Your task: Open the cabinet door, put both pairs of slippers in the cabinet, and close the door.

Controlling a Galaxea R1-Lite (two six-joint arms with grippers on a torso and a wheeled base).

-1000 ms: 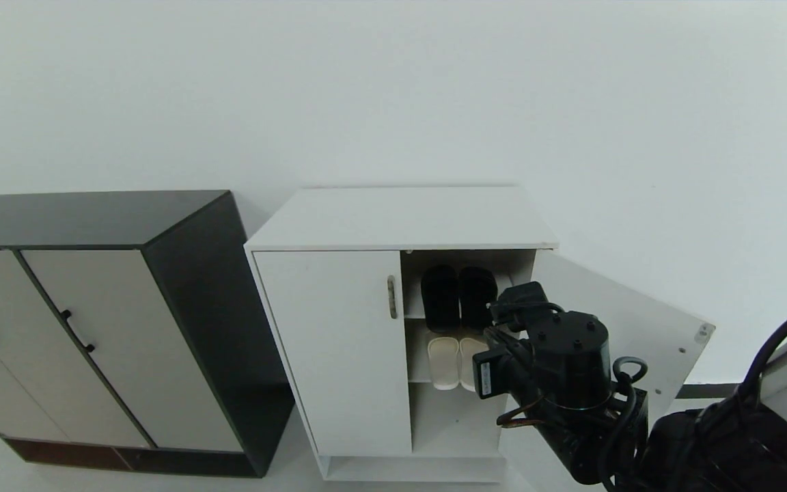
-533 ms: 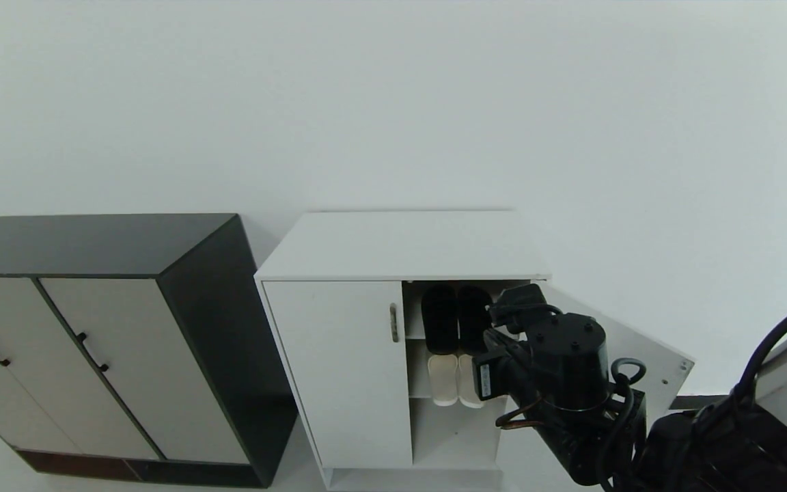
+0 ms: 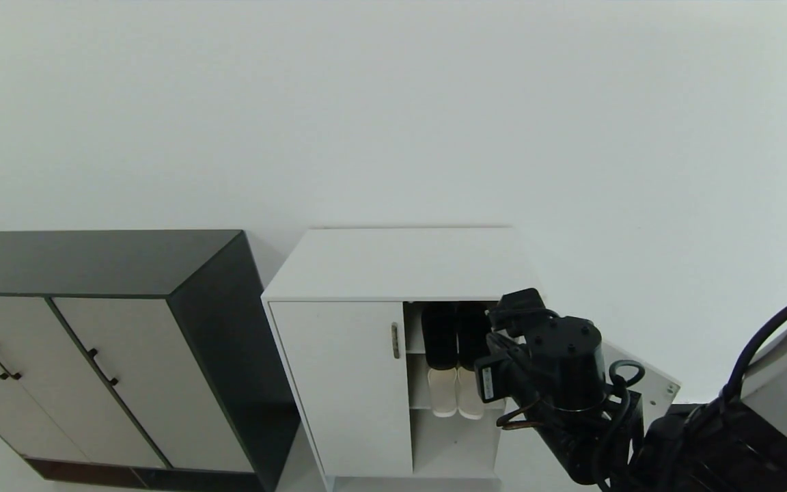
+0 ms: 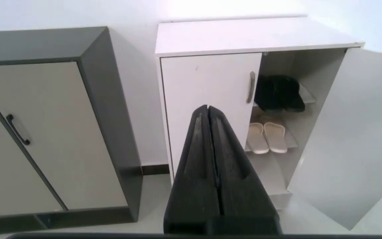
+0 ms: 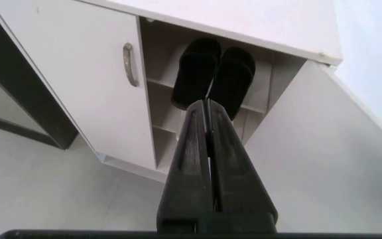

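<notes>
Two slipper pairs shelved in white cabinet (image 3: 400, 263): black slippers (image 3: 455, 335) on upper shelf, white slippers (image 3: 455, 391) on shelf below. Change: my head view shifted, contents unmoved. Door (image 4: 350, 133) open, so closing remains. Left gripper (image 4: 207, 109), right gripper (image 5: 207, 106): clenched, empty. Dark cabinet (image 3: 93, 263) beside; pale floor (image 5: 58, 192), bare wall (image 3: 393, 102).

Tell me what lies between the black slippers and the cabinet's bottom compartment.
The white slippers, one level below the black slippers, seen in the left wrist view.
</notes>
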